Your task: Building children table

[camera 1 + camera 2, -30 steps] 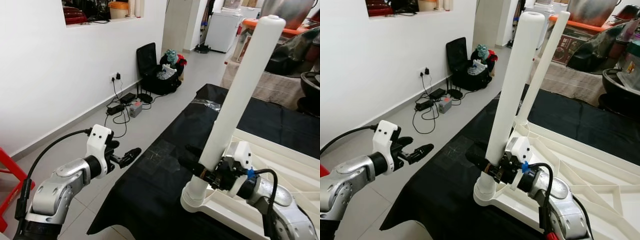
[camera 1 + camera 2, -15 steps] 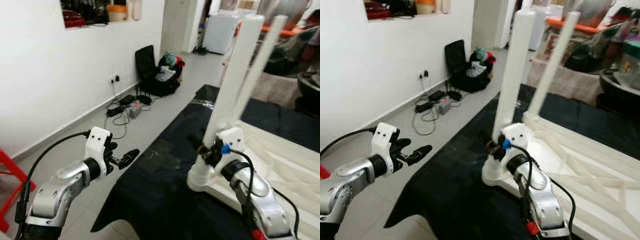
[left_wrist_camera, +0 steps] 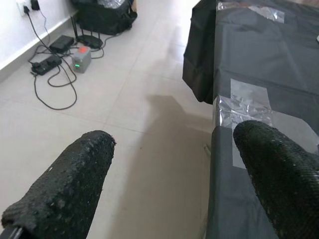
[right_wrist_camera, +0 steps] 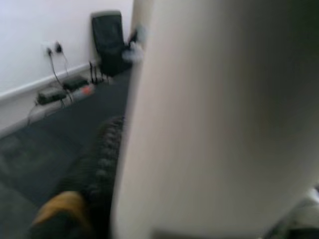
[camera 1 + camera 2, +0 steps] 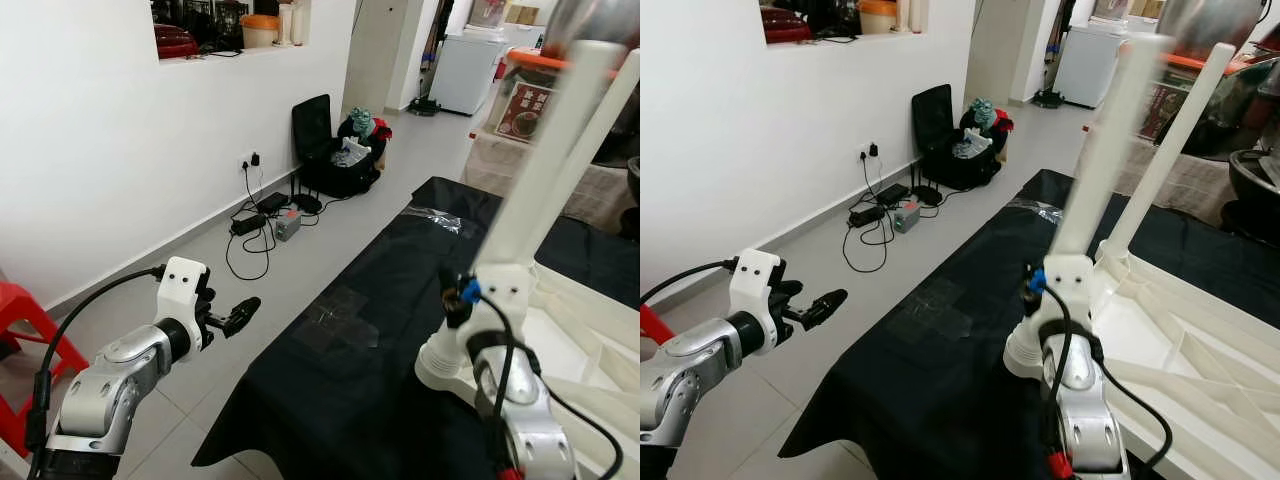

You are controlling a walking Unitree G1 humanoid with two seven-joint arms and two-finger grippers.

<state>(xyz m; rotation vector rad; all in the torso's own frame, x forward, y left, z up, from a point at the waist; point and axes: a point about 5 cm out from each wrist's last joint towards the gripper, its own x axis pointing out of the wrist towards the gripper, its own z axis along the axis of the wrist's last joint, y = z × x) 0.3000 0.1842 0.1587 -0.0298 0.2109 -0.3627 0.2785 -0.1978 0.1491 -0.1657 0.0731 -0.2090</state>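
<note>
A white children's table [image 5: 1200,345] lies upside down on a black cloth [image 5: 350,350]. Its near white leg [image 5: 535,190] stands upright in the corner socket [image 5: 440,362]. A second leg [image 5: 1185,140] rises behind it. My right gripper [image 5: 447,283] is at the near leg just above the socket. In the right wrist view one black finger [image 4: 102,159] lies against the leg [image 4: 209,114], which hides the other. My left gripper [image 5: 236,315] hangs over the floor left of the cloth, and its fingers [image 3: 65,191] are open with nothing between them.
Cables, a power strip and a small grey box [image 5: 287,225] lie on the tiled floor by the white wall. A black bag [image 5: 335,150] stands further back. A red stool [image 5: 20,340] is at my far left. Clear tape [image 3: 249,102] patches the cloth.
The camera has shifted. My right arm has swung from the right side of the near leg to in front of it, still at the leg's base. The left gripper is unchanged.
</note>
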